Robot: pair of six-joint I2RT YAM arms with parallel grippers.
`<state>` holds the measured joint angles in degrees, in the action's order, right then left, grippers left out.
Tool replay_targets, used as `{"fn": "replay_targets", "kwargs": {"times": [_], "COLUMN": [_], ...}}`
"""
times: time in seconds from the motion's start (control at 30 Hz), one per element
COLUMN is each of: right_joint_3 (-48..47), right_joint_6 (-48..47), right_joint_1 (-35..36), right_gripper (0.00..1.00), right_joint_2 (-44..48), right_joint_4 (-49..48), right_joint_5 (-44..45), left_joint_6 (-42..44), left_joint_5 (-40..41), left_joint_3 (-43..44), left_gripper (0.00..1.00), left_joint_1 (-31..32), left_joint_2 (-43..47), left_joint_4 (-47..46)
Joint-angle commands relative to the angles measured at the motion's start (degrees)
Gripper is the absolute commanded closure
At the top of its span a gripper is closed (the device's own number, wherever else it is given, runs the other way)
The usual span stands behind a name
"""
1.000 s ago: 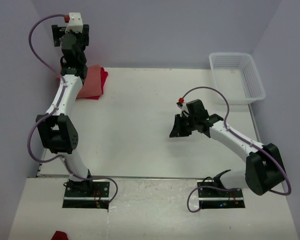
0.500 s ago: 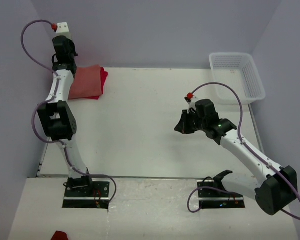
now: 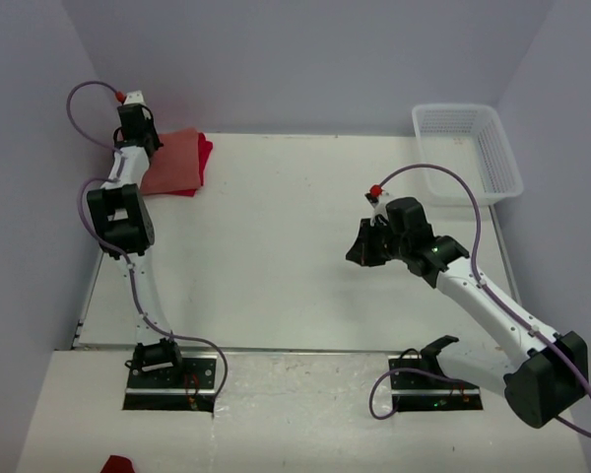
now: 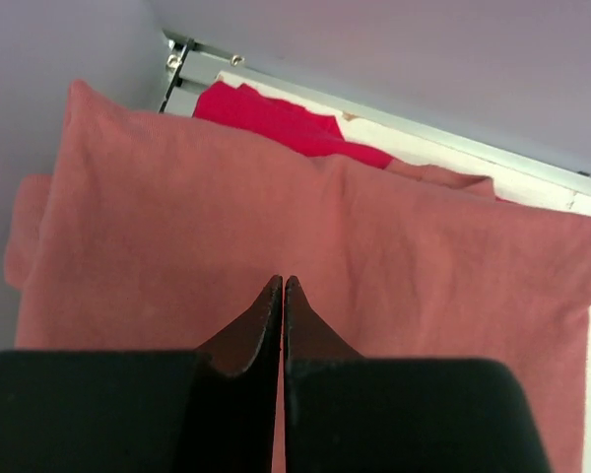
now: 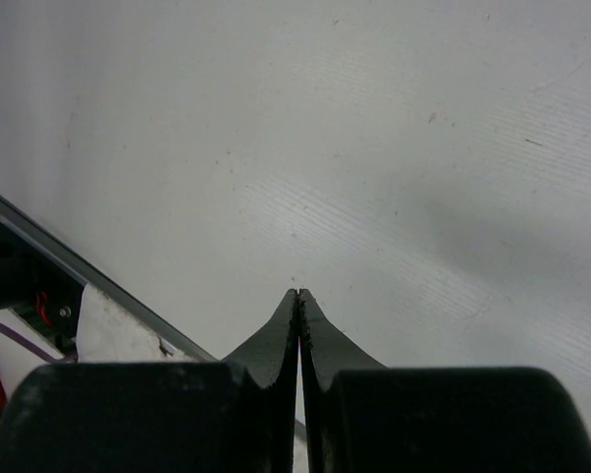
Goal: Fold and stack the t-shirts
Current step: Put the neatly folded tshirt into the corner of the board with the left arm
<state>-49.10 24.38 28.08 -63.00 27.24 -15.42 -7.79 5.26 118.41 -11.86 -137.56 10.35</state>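
Observation:
Two folded t-shirts lie stacked in the table's far left corner. The salmon-pink t-shirt (image 3: 172,163) (image 4: 355,256) is on top, and the red t-shirt (image 3: 205,153) (image 4: 276,120) peeks out from under its far edge. My left gripper (image 3: 145,145) (image 4: 282,282) hovers just over the pink shirt's left part, shut, with nothing between its fingers. My right gripper (image 3: 361,248) (image 5: 299,293) hangs over bare table right of centre, shut and empty.
A white mesh basket (image 3: 500,158) stands at the far right corner. Walls close in behind and left of the shirt stack. A small red scrap (image 3: 118,464) lies on the front ledge, left of the left arm's base (image 3: 167,367).
The left arm has come down from high against the back wall towards the shirt stack, and its jaws have shut. The right arm rose slightly and closed.

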Motion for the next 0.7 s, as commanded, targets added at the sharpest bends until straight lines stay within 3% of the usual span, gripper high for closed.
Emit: {"fn": "replay_targets", "kwargs": {"times": [0.0, 0.37, 0.5, 0.67], "right_joint_3": [0.94, 0.32, 0.32, 0.23], "right_joint_6": [-0.12, 0.23, 0.67, 1.46], "right_joint_1": [0.23, 0.22, 0.23, 0.22], "right_gripper": [1.0, 1.0, 1.0, 1.0], "right_joint_2": [-0.01, -1.42, -2.3, -2.83], "right_joint_4": [-0.26, 0.7, 0.18, -0.35], "right_joint_5": [1.45, 1.62, 0.83, 0.39], "left_joint_6": [-1.0, -1.08, -0.56, 0.5], "left_joint_5": [1.51, 4.59, 1.96, -2.26], "left_joint_3": [-2.56, -14.34, -15.05, -21.55], "left_gripper": [1.0, 1.0, 1.0, 1.0], "left_joint_1": [-0.88, -2.47, -3.43, -4.05], "left_joint_2": [3.96, 7.47, 8.44, 14.32], "left_joint_4": [-4.54, -14.12, -14.83, -22.56]}}
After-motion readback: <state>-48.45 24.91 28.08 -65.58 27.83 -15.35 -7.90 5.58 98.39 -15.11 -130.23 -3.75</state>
